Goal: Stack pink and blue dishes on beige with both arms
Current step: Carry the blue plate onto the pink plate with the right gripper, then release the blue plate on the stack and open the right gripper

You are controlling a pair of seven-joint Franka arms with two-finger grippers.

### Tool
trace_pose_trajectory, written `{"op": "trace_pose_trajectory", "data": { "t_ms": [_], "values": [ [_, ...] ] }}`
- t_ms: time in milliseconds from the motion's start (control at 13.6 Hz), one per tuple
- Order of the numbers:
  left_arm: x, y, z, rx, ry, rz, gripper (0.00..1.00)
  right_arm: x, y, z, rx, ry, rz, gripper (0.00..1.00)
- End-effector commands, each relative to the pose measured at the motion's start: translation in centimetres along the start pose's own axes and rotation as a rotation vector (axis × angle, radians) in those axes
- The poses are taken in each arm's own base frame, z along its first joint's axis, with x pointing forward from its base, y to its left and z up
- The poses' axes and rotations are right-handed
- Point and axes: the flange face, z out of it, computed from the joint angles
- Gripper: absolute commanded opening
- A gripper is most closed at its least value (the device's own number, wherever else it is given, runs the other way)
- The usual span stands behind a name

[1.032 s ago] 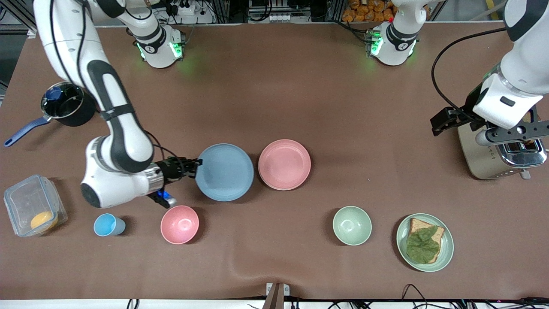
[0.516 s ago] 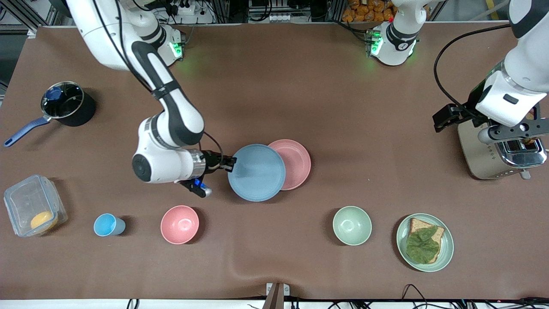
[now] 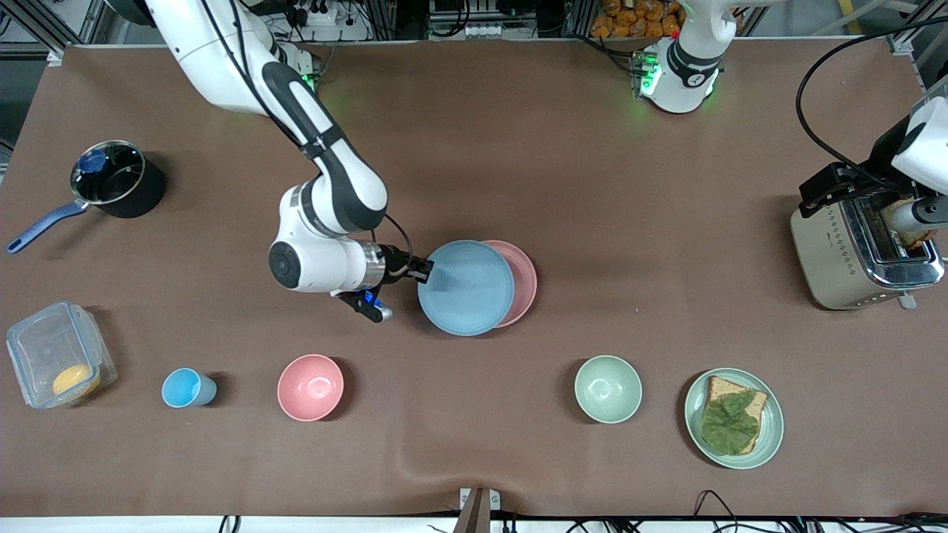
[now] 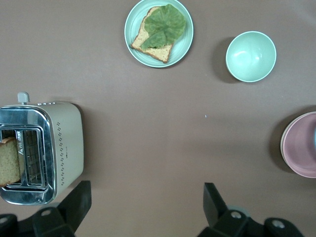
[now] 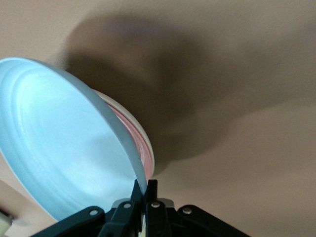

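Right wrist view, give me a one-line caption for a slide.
Right gripper pinches the rim of the tilted blue plate above the pink plate on the brown table.

White jointed arms [image 3: 326, 207], black joint bands, black cables, seemingly green-lit bases [image 3: 678, 74].

Left pincer [image 4: 145, 207] open, fingers [image 4: 213, 200] spread wide above brown bench [image 4: 163, 133]; toaster [image 4: 42, 150] with bread slice [image 4: 9, 162] in slot; green plate [image 4: 158, 32] carrying bread and leaf; green bowl [image 4: 251, 56]; pink plate [image 4: 300, 144] at edge.
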Motion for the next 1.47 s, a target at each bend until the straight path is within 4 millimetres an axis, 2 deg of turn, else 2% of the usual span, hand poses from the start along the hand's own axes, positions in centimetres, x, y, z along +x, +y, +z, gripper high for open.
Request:
{"op": "trace_pose_trajectory", "data": {
  "t_ms": [0, 74, 295, 516, 589, 663, 884, 958, 1105, 1179, 1400],
  "values": [
    [-0.6, 0.2, -0.2, -0.018, -0.014, 0.016, 1.00, -3.6, -1.2, 2.4, 0.022, 0.051, 0.041, 0.00],
    [-0.5, -0.4, 0.0, -0.021, -0.018, 0.018, 1.00, -3.9, -1.5, 3.0, 0.028, 0.065, 0.047, 0.00],
    [-0.7, 0.5, 0.3, -0.028, -0.037, 0.046, 1.00, -3.8, -1.4, 3.1, 0.028, 0.068, 0.052, 0.00],
    [-0.7, 0.4, 0.2, -0.028, -0.038, 0.046, 1.00, -4.0, -1.4, 4.0, 0.016, 0.061, 0.048, 0.00],
    [-0.7, 0.4, 0.3, -0.028, -0.040, 0.046, 1.00, -3.7, -1.2, 3.9, 0.016, 0.057, 0.059, 0.46],
    [-0.7, 0.6, 0.3, -0.028, -0.040, 0.049, 1.00, -3.6, -1.2, 3.8, 0.017, 0.058, 0.087, 0.99],
    [-0.7, 0.6, 0.2, -0.029, -0.038, 0.049, 1.00, -3.7, -1.6, 2.8, 0.032, 0.067, 0.119, 1.00],
    [-0.6, 0.4, 0.3, -0.029, -0.038, 0.046, 1.00, -3.4, -1.6, 1.6, 0.033, 0.077, 0.108, 1.00],
    [-0.6, 0.4, 0.3, -0.027, -0.039, 0.046, 1.00, -2.1, -0.6, -2.8, -0.022, 0.093, 0.068, 1.00],
    [-0.7, 0.3, 0.4, -0.026, -0.043, 0.044, 1.00, -1.3, 0.1, -5.6, -0.090, 0.108, 0.004, 1.00],
    [-0.6, 0.4, 0.4, -0.027, -0.043, 0.044, 1.00, 2.7, 4.5, -14.0, -0.198, 0.079, -0.129, 1.00]
  ]
}}
